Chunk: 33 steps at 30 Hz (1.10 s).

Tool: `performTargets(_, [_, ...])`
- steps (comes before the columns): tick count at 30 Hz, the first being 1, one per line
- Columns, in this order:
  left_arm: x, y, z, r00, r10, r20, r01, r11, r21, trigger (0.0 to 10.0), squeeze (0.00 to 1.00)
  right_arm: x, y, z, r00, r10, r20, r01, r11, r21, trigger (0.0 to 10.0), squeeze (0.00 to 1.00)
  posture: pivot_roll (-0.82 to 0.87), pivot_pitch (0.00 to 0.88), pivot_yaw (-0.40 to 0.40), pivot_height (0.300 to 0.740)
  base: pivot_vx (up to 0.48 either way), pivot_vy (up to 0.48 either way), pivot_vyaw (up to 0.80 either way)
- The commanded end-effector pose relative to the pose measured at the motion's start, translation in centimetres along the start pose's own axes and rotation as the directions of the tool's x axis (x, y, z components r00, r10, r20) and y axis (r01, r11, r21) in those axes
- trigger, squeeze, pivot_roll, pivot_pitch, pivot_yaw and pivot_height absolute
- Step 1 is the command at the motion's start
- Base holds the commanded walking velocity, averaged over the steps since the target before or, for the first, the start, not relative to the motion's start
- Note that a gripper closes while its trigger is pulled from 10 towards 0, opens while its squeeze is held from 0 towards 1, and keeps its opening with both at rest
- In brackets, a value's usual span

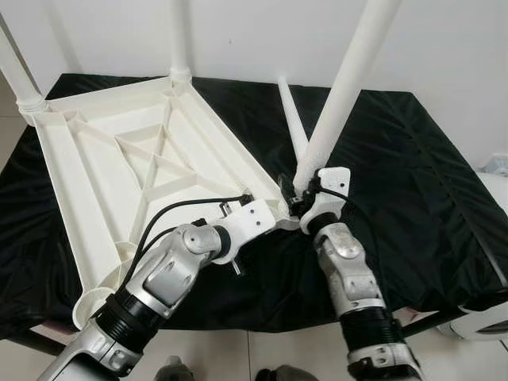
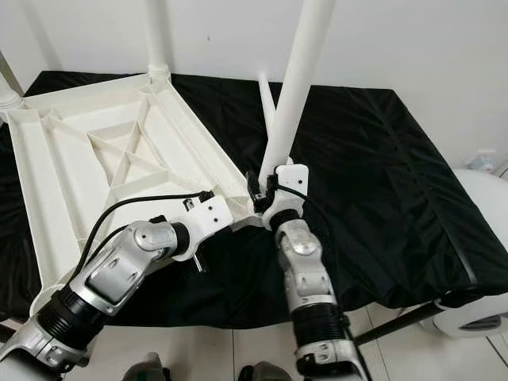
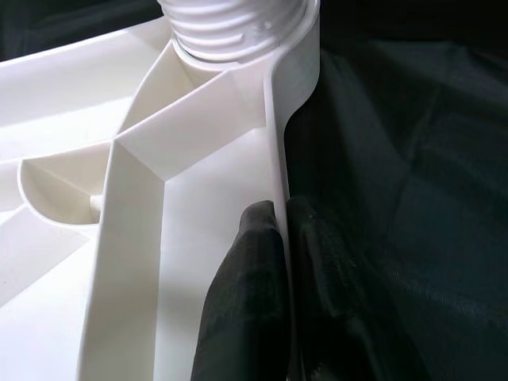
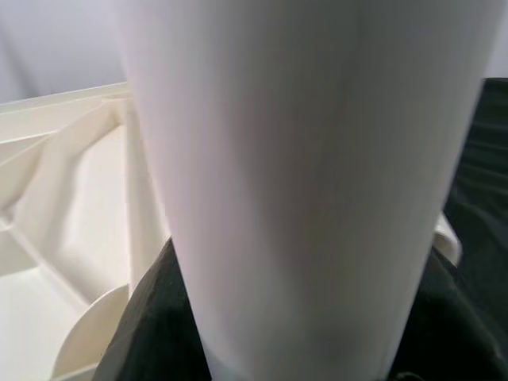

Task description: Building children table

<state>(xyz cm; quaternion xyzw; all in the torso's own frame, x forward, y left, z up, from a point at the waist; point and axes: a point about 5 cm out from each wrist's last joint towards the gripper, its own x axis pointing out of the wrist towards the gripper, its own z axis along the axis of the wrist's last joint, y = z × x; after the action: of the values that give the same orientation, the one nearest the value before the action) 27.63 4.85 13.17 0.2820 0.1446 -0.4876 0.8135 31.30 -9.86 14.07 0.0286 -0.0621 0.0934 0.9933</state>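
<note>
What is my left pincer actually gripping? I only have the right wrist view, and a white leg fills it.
Observer: The left pincer pinches the tabletop's side rim, one finger inside the wall, one outside.
Operator: How close is that to the leg?
Observer: Just below the threaded corner socket where your leg is seated.
Operator: How many legs are in?
Observer: Two other legs stand in the far corners; another leg lies loose on the black cloth.

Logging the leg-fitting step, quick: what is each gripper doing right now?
Left gripper: shut on the tabletop rim, pinching its edge wall.
Right gripper: shut on the white table leg, near its base.
</note>
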Motion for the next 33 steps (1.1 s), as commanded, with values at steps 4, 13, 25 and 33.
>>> performTargets(4, [0.4, -0.7, 1.0, 0.999, -0.023, 0.034, 0.021, 0.999, 0.038, 10.0, 0.00, -0.2, 1.1, 1.2, 0.998, -0.040, 0.040, 0.040, 0.999, -0.005, 10.0, 0.00, 0.03, 0.000, -0.087, 0.740, 0.000, 0.000, 0.00])
performTargets(13, [0.4, -0.8, 0.9, 0.999, -0.020, 0.033, 0.019, 0.999, 0.035, 10.0, 0.00, -0.4, 0.4, 1.2, 0.997, -0.067, 0.026, 0.068, 0.997, -0.021, 10.0, 0.00, 0.03, 0.000, -0.091, 0.740, 0.000, 0.000, 0.00])
performTargets(25, [0.4, -0.8, 0.9, 0.999, -0.018, 0.032, 0.017, 0.999, 0.034, 10.0, 0.00, -1.0, -0.8, 0.8, 0.997, -0.076, 0.009, 0.076, 0.997, -0.021, 10.0, 1.00, 0.03, 0.000, -0.090, 0.740, 0.000, 0.000, 0.00])
performTargets(33, [0.3, -0.8, 0.9, 0.999, -0.019, 0.031, 0.018, 0.999, 0.032, 10.0, 0.00, -1.3, -1.4, 0.7, 0.999, 0.043, 0.016, -0.043, 0.999, 0.008, 10.0, 1.00, 0.03, 0.000, -0.089, 0.740, 0.000, 0.000, 0.00])
